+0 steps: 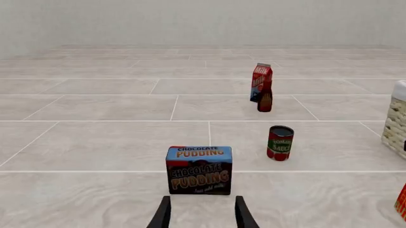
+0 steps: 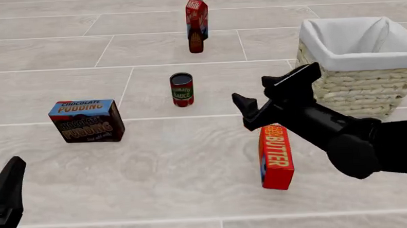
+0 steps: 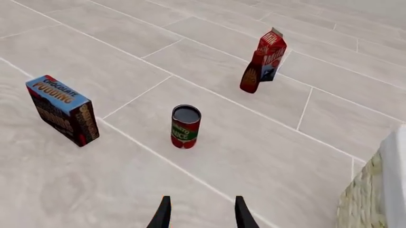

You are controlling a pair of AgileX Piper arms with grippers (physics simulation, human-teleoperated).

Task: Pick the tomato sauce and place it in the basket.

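In the left wrist view the left pincer point(image 1: 201, 213) shows two dark fingertips set apart with nothing between them; the single tomato sauce can point(image 1: 280, 143) stands upright well beyond it and off to one side, past the one chocolate pudding box point(image 1: 199, 169) that sits just ahead of the tips; one red milk carton point(image 1: 261, 80) and one small brown bottle point(image 1: 265, 99) stand close together farther off; a woven corner of the basket point(image 1: 396, 124) shows at the edge. In the front view the can, a small cylinder with a dark top and a red and green label, stands on the pale tiled worktop point(image 2: 63, 53), forward and left of the right pincer point(image 2: 268, 93), apart from it; that pincer hangs open and empty above one orange butter box point(image 2: 275, 157); the square wicker basket with white cloth lining sits to its right. In the right wrist view the can stands ahead of the parted fingertips, clear of them.
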